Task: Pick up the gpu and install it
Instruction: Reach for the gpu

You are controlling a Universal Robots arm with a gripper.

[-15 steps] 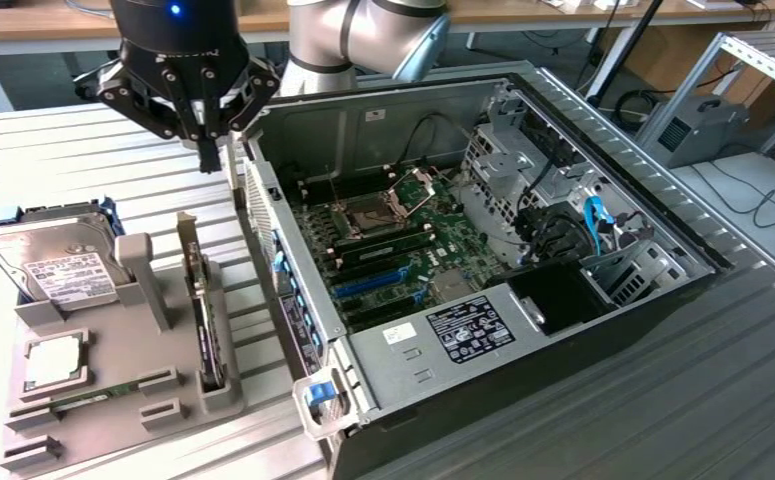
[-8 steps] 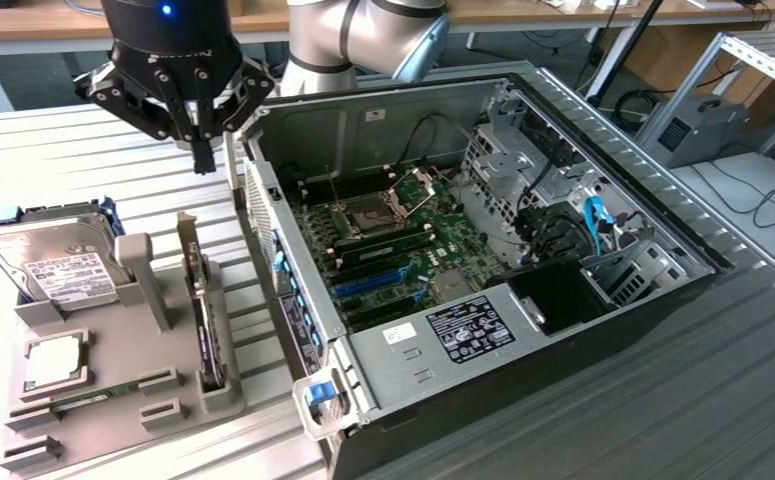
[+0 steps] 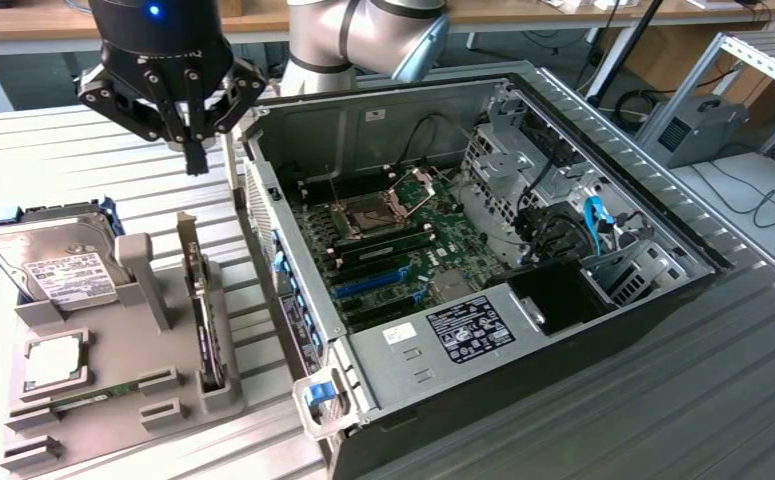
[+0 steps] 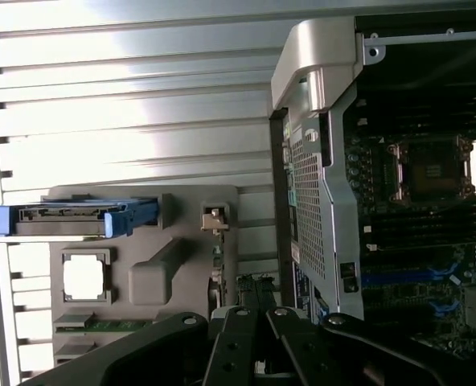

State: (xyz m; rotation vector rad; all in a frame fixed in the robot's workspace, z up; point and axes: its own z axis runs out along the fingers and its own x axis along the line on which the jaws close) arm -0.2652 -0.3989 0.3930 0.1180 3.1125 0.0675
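My gripper (image 3: 195,160) hovers closed tight, holding nothing.
The graphics card (image 3: 202,300) stands on edge in the grey holder (image 3: 134,410), beside the computer case (image 3: 270,240); descending closed, I could knock it crooked.

The exterior view looks steeply down from high and well back on the open case (image 3: 360,130) and the holder (image 3: 134,400) beside it. The wrist view looks straight down from nearer, past the gripper (image 4: 252,318). Both share the holder (image 4: 153,281) and the case's side (image 4: 310,201).
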